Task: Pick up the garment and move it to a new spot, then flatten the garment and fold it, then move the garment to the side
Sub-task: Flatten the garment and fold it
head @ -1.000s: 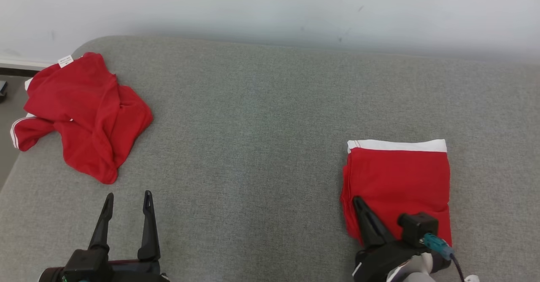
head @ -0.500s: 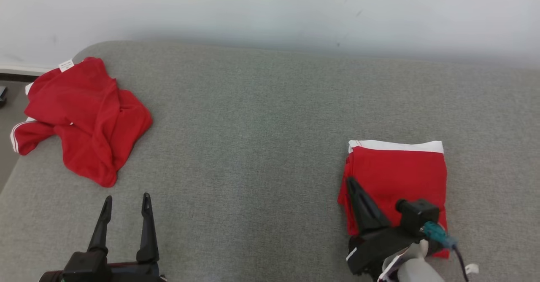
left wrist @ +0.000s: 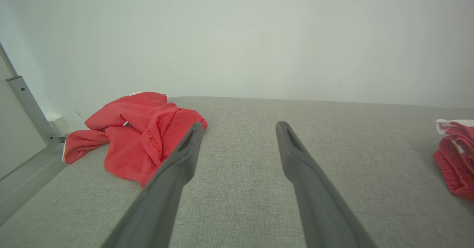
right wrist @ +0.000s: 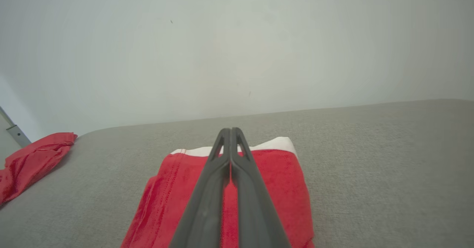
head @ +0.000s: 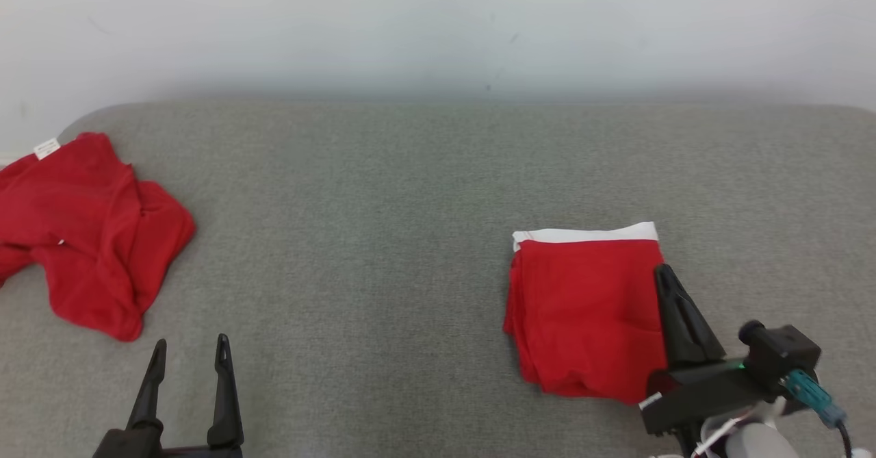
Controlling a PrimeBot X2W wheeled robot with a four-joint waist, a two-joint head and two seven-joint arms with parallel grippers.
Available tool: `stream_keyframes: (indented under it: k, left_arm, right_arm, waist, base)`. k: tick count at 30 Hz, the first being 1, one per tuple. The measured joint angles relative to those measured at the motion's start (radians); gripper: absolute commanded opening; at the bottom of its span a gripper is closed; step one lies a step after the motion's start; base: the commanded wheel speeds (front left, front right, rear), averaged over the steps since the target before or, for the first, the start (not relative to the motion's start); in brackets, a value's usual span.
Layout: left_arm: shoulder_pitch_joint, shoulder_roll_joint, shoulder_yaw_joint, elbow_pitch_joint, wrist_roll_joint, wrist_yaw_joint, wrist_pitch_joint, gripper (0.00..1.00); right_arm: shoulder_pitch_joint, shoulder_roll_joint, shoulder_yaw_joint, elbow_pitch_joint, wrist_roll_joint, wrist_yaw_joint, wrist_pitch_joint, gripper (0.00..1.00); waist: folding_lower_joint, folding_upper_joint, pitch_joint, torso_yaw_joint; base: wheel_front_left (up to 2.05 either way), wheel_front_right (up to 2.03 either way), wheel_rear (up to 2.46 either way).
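Note:
A folded red garment point(head: 585, 314) with a white band along its far edge lies on the grey padded surface point(head: 383, 239), right of centre. It also shows under my fingers in the right wrist view point(right wrist: 281, 174) and at the right edge of the left wrist view point(left wrist: 453, 155). My right gripper point(head: 662, 272) is shut, its fingers pressed together over the garment's right edge point(right wrist: 230, 131), with no cloth between them. My left gripper point(head: 190, 343) stands open and empty near the front left point(left wrist: 240, 125). A second red garment point(head: 82, 232) lies crumpled at the far left.
The crumpled garment point(left wrist: 140, 129) hangs partly over the surface's left edge, a white label on its far corner. A pale wall runs behind the surface. A grey metal post point(left wrist: 29, 107) stands off the left end. Bare grey fabric lies between the two garments.
The head camera has shifted, sliding the whole picture left and down. My shut right gripper has moved from the folded garment's near left corner to its right edge. The left gripper stays open.

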Motion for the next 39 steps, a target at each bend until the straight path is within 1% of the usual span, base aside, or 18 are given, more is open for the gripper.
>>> stream_keyframes:
  k: [7, 8, 11, 19, 27, 39]
  left_arm:
    - [0.023, 0.0, 0.012, 0.001, 0.008, -0.007, 0.0, 1.0]
    - [0.028, 0.0, 0.014, 0.002, 0.008, -0.007, 0.0, 1.0]
    - [0.038, 0.0, 0.021, 0.0, 0.008, -0.007, 0.0, 1.0]
    - [0.07, 0.0, 0.029, -0.011, 0.01, -0.01, 0.0, 1.0]
    - [0.074, 0.0, 0.033, -0.023, 0.028, -0.011, 0.0, 1.0]
    - [0.093, 0.007, 0.031, -0.032, 0.039, -0.017, 0.0, 1.0]
  right_arm:
    - [0.094, -0.027, -0.061, -0.056, -0.014, 0.0, 0.0, 0.0]
    - [0.123, -0.027, -0.077, -0.075, -0.017, 0.0, 0.0, 1.0]
    - [0.165, -0.02, -0.104, -0.104, -0.018, 0.0, 0.0, 1.0]
    - [0.235, 0.009, -0.106, -0.143, -0.051, 0.0, 0.0, 1.0]
    - [0.266, 0.021, -0.11, -0.151, -0.058, 0.0, 0.0, 1.0]
    - [0.274, 0.027, -0.104, -0.15, -0.078, 0.0, 0.0, 1.0]
  waist:
    - [-0.0001, 0.0, -0.028, -0.045]
    - [-0.0001, 0.0, -0.037, -0.054]
    - [-0.0001, 0.0, -0.05, -0.067]
    - [-0.0001, -0.0001, -0.073, -0.087]
    - [-0.0001, -0.0001, -0.076, -0.071]
    - [-0.0001, -0.0001, -0.083, -0.05]
  base:
    - [0.0, 0.0, 0.0]
    - [0.0, 0.0, 0.0]
    - [0.0, 0.0, 0.0]
    - [0.0, 0.0, 0.0]
    - [0.0, 0.0, 0.0]
    - [0.0, 0.0, 0.0]
